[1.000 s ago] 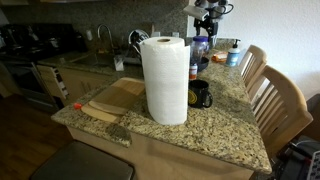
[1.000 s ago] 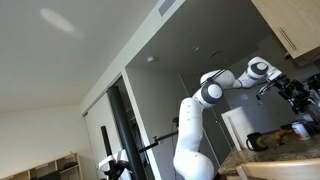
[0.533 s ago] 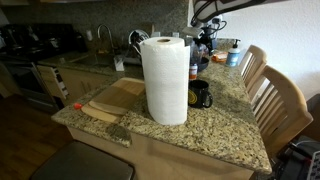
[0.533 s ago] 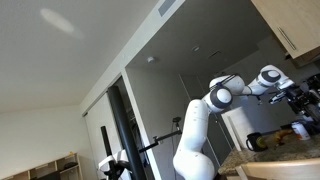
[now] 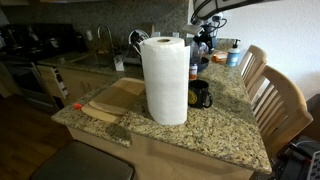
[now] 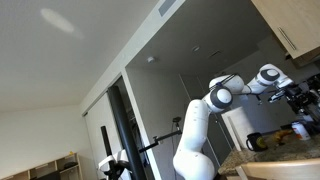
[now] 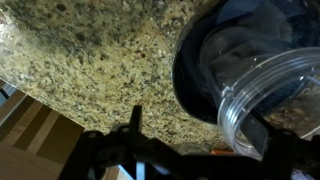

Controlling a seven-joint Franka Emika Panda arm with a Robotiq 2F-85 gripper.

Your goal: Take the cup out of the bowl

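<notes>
Gripper looks wide apart and empty. Just beyond it, clear plastic cup lies tilted inside dark bowl on granite surface. Cup is probably light, thin, crushable and slick, so pinch the rim wall gently.

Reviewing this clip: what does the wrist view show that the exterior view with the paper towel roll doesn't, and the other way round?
Only the wrist view: a clear cup resting tilted in the dark bowl, seen close up, with the claw open at the lower edge of the picture.
Only the exterior view: the paper towel roll, a black mug beside it and a cutting board.
Both: the speckled granite counter.
</notes>
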